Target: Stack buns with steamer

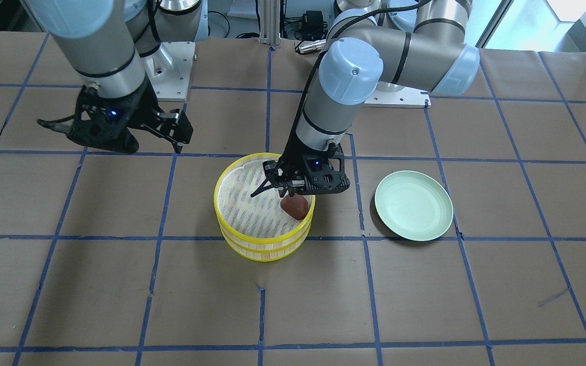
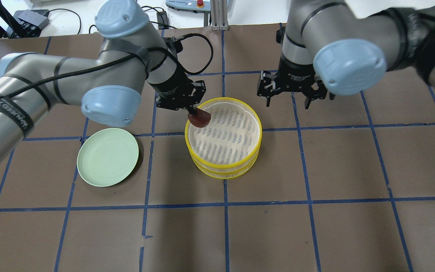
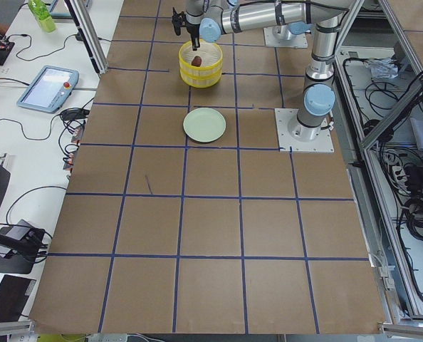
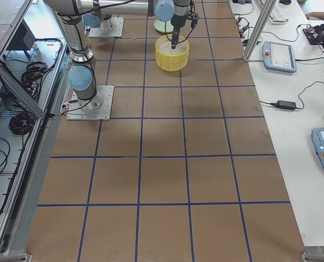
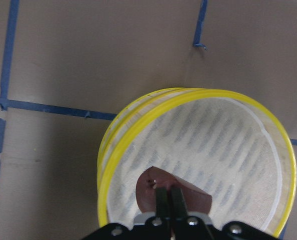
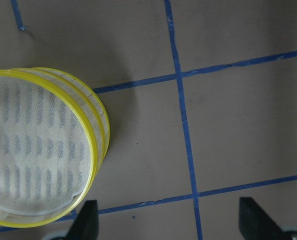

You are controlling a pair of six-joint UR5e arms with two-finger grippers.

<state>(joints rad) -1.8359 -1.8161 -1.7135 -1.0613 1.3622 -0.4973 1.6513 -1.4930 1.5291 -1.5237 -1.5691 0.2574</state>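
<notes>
left arm stretched forward, wrist pointing down, left gripper [image 2: 193, 110] fingers pinched on a bun [image 2: 200, 118]; right gripper [image 2: 287, 102] hangs downward, fingers spread wide.

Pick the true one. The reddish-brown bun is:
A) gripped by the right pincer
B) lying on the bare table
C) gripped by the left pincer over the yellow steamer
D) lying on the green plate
C: the left pincer is shut on the reddish-brown bun over the mesh of the yellow steamer, while the right pincer is open and holds nothing.
</notes>
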